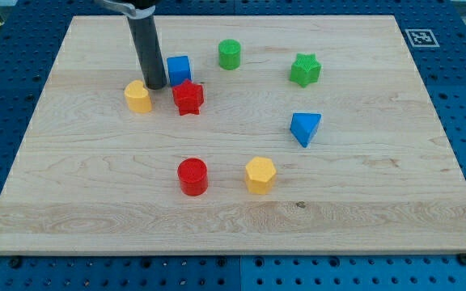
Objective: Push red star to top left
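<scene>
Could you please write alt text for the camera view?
My tip rests on a wooden board between a yellow block and a red star, with a blue block just behind. Further right lie green, blue, red and yellow blocks.

From my remote seat I can read no words, brands or numbers anywhere. The only sign I find is a small black-and-white square marker [419, 37], a fiducial-type pattern, set on the blue surface just outside the wooden board's corner toward the view's top right; its pattern carries no legible characters
</scene>
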